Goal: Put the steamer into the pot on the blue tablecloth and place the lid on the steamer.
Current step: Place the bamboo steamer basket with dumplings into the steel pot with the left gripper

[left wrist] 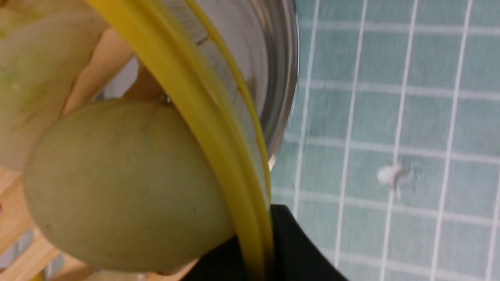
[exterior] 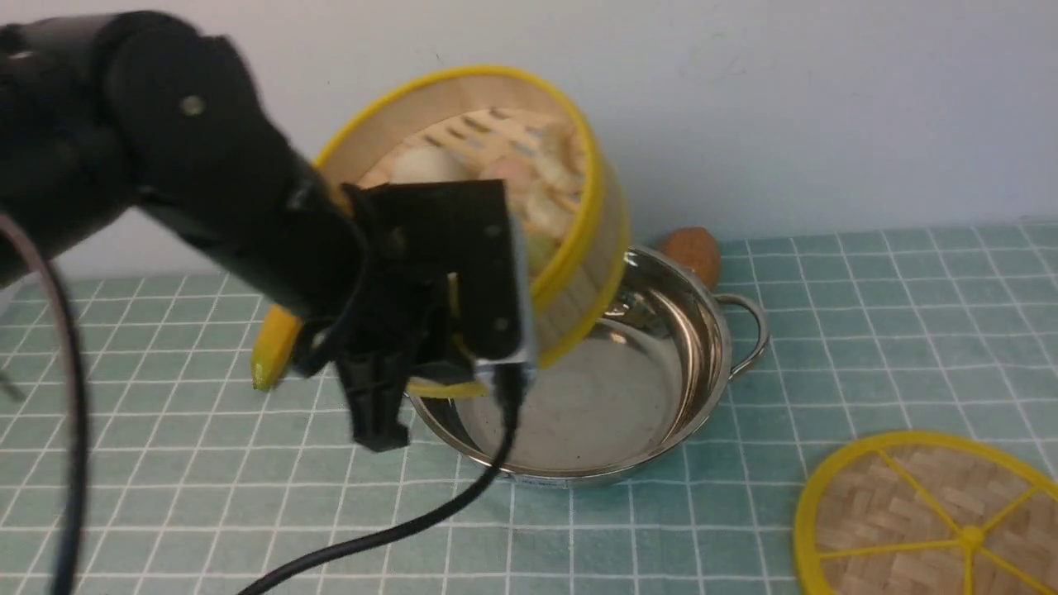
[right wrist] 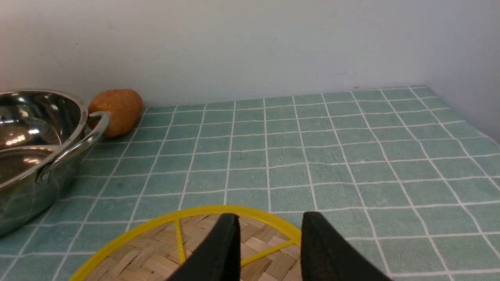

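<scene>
The steamer (exterior: 496, 140) hangs tilted above the pot's (exterior: 702, 330) 11 o'clock edge, its yellow rim clamped in the left claw (exterior: 450, 310). The pot sits on the blue tablecloth (exterior: 868, 330). The lid (exterior: 926, 521) lies flat at its 4 o'clock, with the right claw (right wrist: 268, 226) spread empty above it.

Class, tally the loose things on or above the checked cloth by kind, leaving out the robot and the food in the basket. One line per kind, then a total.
Bamboo pieces: 2 (steamer, lid)
Steel pot: 1
Orange-brown lump behind the pot: 1
Yellow thing with greenish tip, partly hidden: 1
Total: 5
</scene>
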